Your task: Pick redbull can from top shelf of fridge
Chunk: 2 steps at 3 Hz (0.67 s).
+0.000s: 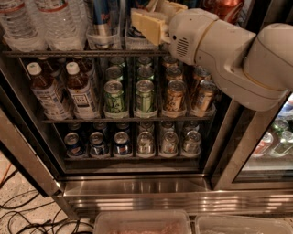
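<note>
The redbull can [105,18] stands in a clear lane tray on the top shelf [68,53] of the fridge [137,188]. Only its blue-and-silver lower body shows; its top is cut off by the picture's upper edge. My gripper [153,20], cream-coloured at the end of the white arm [229,55], reaches in at top-shelf height. It is closed on the can.
Water bottles [55,23] stand left of the can, and a red Coca-Cola can [224,8] is behind the arm. Tea bottles [80,91] and green cans [114,98] fill the middle shelf, short cans [122,144] the bottom one. Another cooler [270,141] is at right, cables [27,219] on the floor.
</note>
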Each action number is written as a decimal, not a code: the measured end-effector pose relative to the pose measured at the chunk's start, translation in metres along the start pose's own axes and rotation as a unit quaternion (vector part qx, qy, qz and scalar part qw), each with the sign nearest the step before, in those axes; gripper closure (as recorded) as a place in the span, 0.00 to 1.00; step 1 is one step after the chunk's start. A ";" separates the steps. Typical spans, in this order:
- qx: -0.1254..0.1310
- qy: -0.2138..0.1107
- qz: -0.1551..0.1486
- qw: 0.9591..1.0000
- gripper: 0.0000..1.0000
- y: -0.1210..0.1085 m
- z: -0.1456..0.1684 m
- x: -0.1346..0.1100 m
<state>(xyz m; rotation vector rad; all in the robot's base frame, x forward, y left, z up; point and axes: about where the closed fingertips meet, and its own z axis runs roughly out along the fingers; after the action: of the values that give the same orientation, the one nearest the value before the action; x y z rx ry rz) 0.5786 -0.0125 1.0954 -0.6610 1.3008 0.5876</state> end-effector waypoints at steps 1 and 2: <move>-0.004 0.001 0.000 1.000 1.00 0.006 -0.016 0.000; -0.012 0.010 0.003 1.000 1.00 0.014 -0.036 0.006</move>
<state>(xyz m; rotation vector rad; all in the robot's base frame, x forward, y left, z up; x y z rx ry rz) 0.5456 -0.0290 1.0827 -0.6850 1.3172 0.6048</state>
